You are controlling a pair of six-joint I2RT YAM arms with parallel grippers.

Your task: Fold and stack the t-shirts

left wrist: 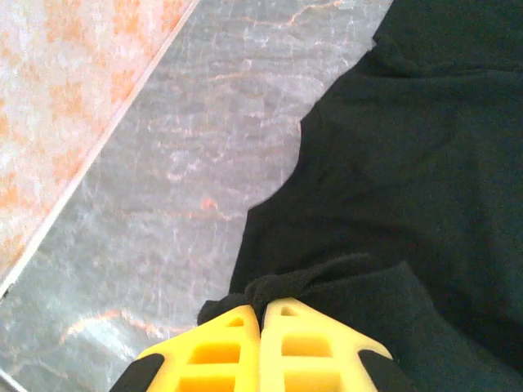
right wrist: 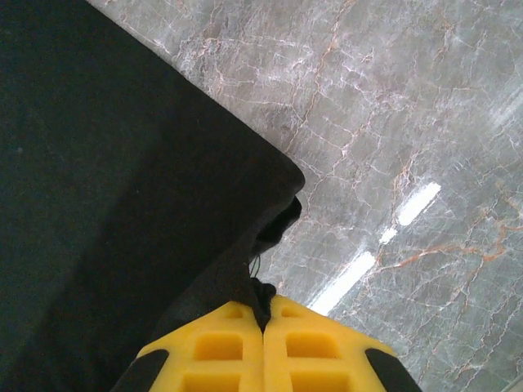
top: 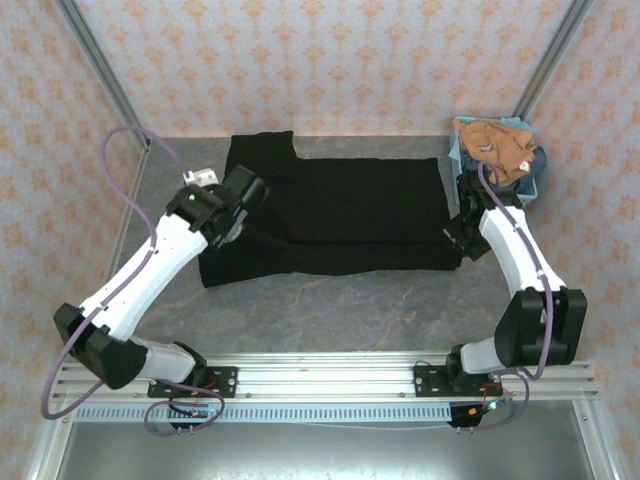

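Orange-tan t-shirt point(top: 495, 145) sits in the light blue basket point(top: 456, 165); both arms' jaws clench the black t-shirt point(top: 350, 210).

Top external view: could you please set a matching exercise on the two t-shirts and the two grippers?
1 large black cloth t-shirt
2 crumpled orange-tan cloth t-shirt
3 left gripper
4 right gripper

A in the light blue mesh basket
B shut on the black shirt's right edge
C spread on the grey table
D shut on the black shirt's left edge

Pairs: 1-C, 2-A, 3-D, 4-B
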